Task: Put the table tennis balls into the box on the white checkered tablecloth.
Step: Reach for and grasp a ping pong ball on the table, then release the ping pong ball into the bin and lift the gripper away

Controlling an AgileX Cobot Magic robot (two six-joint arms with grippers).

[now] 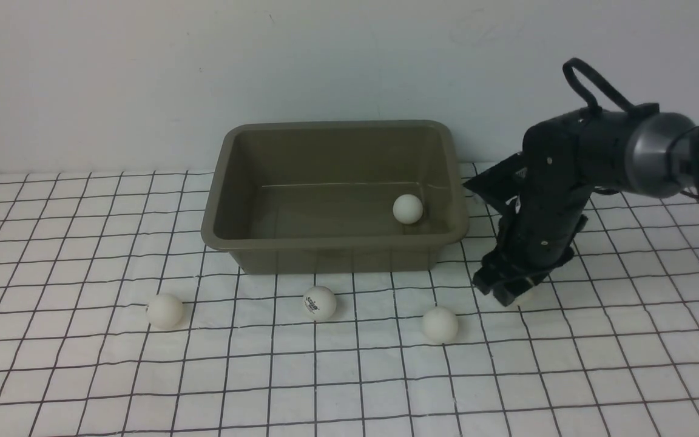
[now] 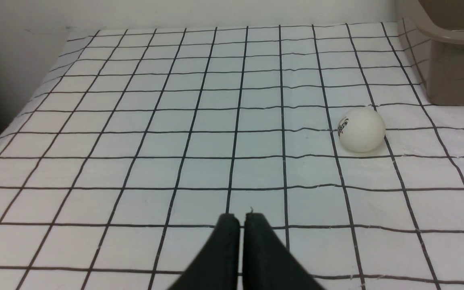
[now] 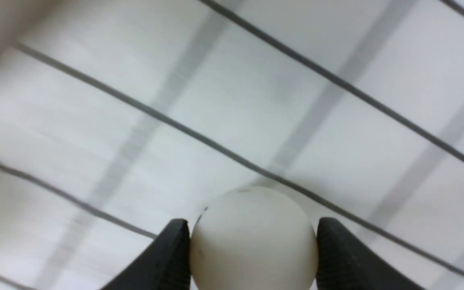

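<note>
From the front, one ball (image 1: 408,209) lies inside the box (image 1: 216,230), toward its right end, so one of five looks done. Three more sit on the tablecloth (image 1: 82,376) in front of the box, well apart from each other: a left ball (image 1: 164,311), a middle ball (image 1: 319,303) with a dark print, and a right ball (image 1: 440,324). The right gripper (image 1: 510,294) is down at the cloth just right of the box, and a sliver of a fifth ball (image 1: 522,297) shows at its tips. The left arm is out of this view. From the left wrist, the left gripper (image 2: 240,217) hangs over bare cloth with its jaws together and nothing between them. A loose ball (image 2: 361,129) rests near the box corner, and it is the left one of the three. From the right wrist, the jaws stand against both sides of the fifth ball (image 3: 252,245), which looks clamped, low over the cloth. Judging by this, the second ball is being picked up and three are left.
</note>
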